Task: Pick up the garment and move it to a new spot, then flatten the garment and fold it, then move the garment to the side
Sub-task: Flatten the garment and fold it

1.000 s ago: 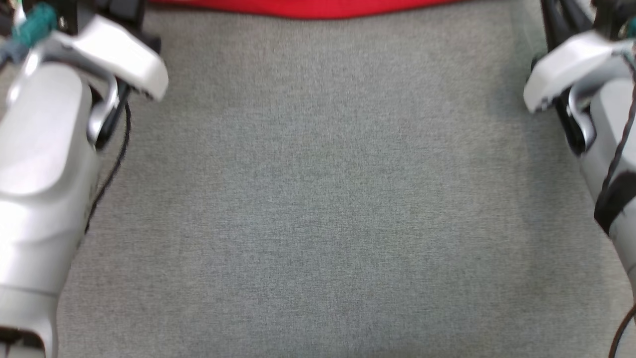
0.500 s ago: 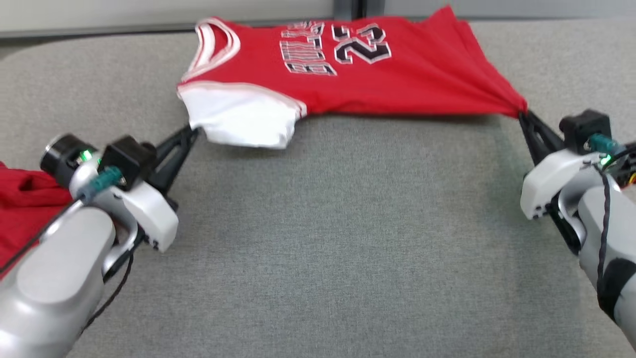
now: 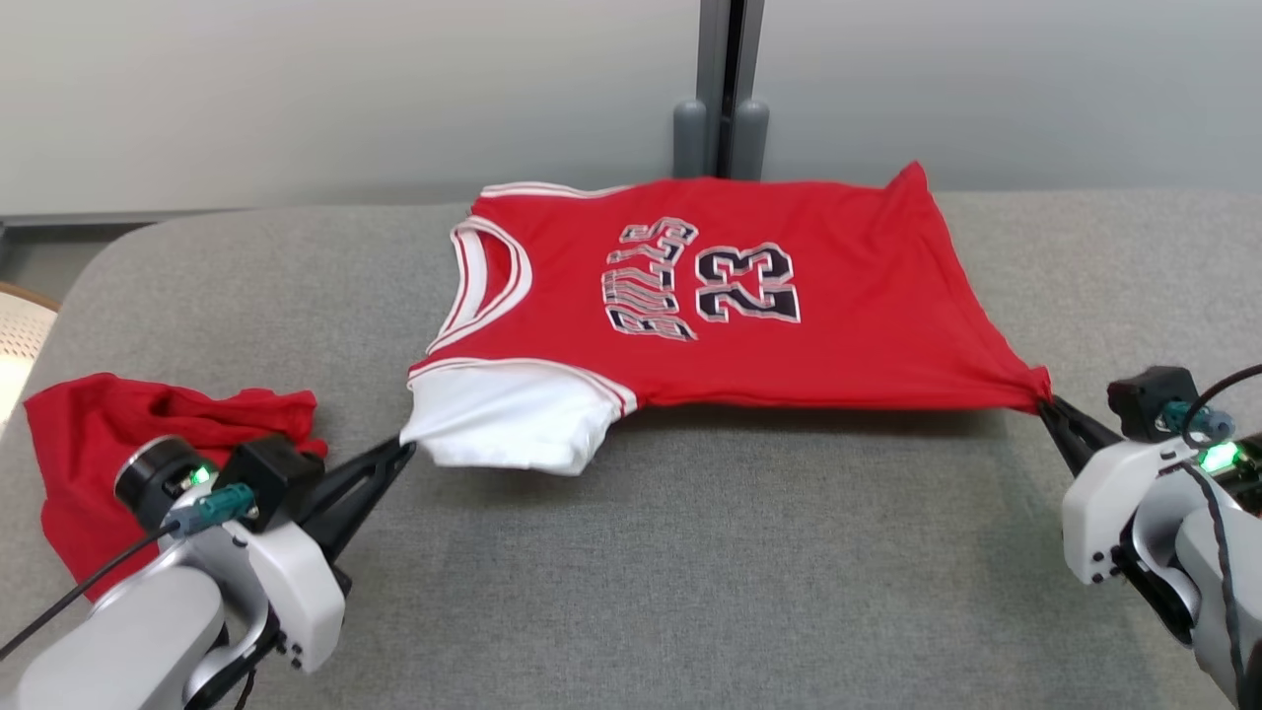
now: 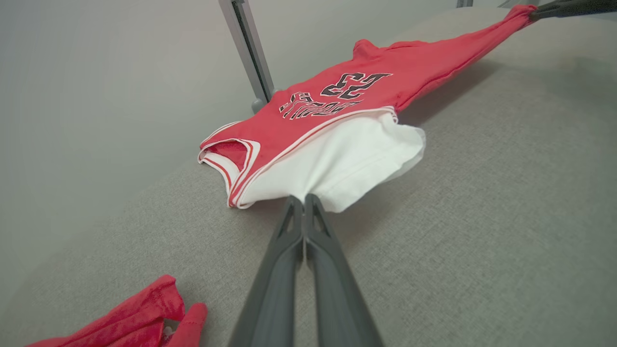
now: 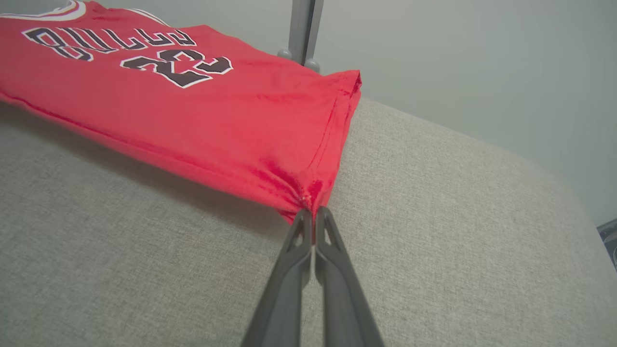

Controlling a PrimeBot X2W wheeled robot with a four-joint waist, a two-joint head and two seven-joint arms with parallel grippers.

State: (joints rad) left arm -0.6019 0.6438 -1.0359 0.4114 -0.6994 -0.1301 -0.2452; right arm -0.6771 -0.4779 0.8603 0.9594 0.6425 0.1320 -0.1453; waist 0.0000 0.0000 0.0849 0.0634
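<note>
The garment [image 3: 749, 325] is a red basketball jersey with white trim, a white sleeve and the number 23, stretched out across the grey cushioned surface [image 3: 690, 552]. My left gripper [image 3: 406, 451] is shut on the white sleeve edge [image 4: 337, 168] at the garment's near left. My right gripper [image 3: 1045, 399] is shut on the red hem corner [image 5: 308, 193] at the near right. The near edge hangs slightly above the surface between the two grips, casting a shadow. The garment [image 5: 183, 96] lies with its lettering up.
A second crumpled red cloth [image 3: 118, 444] lies at the left end of the surface, next to my left wrist. A grey post [image 3: 728, 89] stands behind the surface against a pale wall. Bare grey surface spreads in front of the garment.
The head camera has tilted up, so the whole garment, the wall and the red cloth have come into view. Both grippers stay shut on the garment's near corners.
</note>
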